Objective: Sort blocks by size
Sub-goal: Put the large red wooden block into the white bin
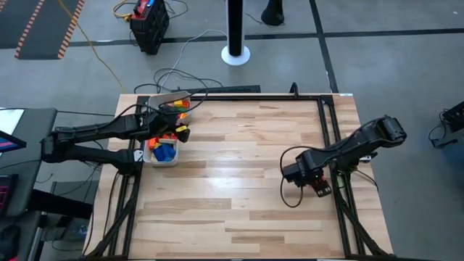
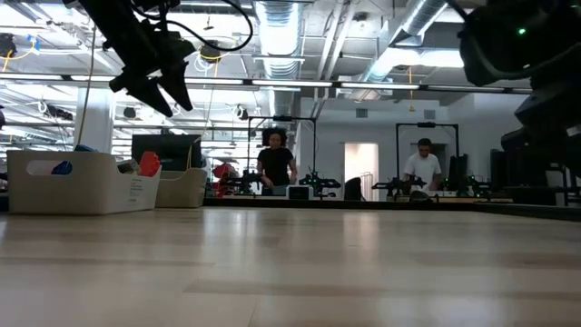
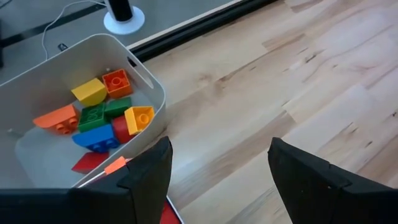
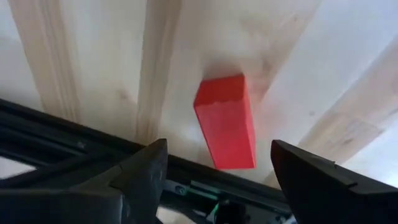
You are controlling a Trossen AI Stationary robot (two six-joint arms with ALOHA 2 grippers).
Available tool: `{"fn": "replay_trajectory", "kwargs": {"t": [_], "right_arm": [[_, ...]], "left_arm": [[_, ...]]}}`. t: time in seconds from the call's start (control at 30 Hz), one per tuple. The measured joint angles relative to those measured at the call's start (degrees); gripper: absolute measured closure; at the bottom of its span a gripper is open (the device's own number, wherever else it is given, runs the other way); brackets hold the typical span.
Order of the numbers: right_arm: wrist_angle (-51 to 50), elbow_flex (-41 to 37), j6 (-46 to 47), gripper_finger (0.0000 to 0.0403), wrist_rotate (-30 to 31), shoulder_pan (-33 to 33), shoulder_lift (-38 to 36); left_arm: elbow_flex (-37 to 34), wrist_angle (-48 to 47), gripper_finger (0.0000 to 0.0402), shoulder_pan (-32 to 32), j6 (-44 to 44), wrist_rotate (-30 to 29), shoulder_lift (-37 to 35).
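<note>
Left arm stretched from nine o'clock toward eleven, left gripper (image 1: 176,120) raised off the table, fingers (image 3: 147,177) spread, nothing between. Right arm bent in from three o'clock, right gripper (image 1: 317,185) low, fingers apart, empty

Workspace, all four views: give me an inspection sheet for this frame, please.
Surface: pale wooden plank table, mostly bare.
Job's things: small plastic toy bricks, mixed colours, in a white tray; second white tray also holds bricks; red plastic bar brick lies at the table's right edge.
Clutter: nothing seen.
Grippers: left pincer open, above the trays; right pincer open, over the red bar.
Cables: black cables behind the table.
Surroundings: two people far behind.
</note>
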Motion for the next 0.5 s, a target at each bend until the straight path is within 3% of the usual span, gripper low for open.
{"fn": "replay_trajectory", "kwargs": {"t": [0.23, 0.4, 0.5], "right_arm": [[0.9, 0.2, 0.9, 0.0092, 0.4, 0.8, 0.0], [-7.6, 7.6, 5.1, 0.0092, 0.7, -0.7, 1.6], [-7.6, 9.9, 5.9, 0.0092, 0.4, -2.3, 2.3]], "left_arm": [[0.0, -0.1, 0.0148, 0.0, 1.6, 0.0, 0.0], [0.0, -0.2, 0.0148, 0.0, 1.7, 0.0, 0.0], [0.0, -0.1, 0.0148, 0.1, 2.6, -0.1, 0.0]]}}
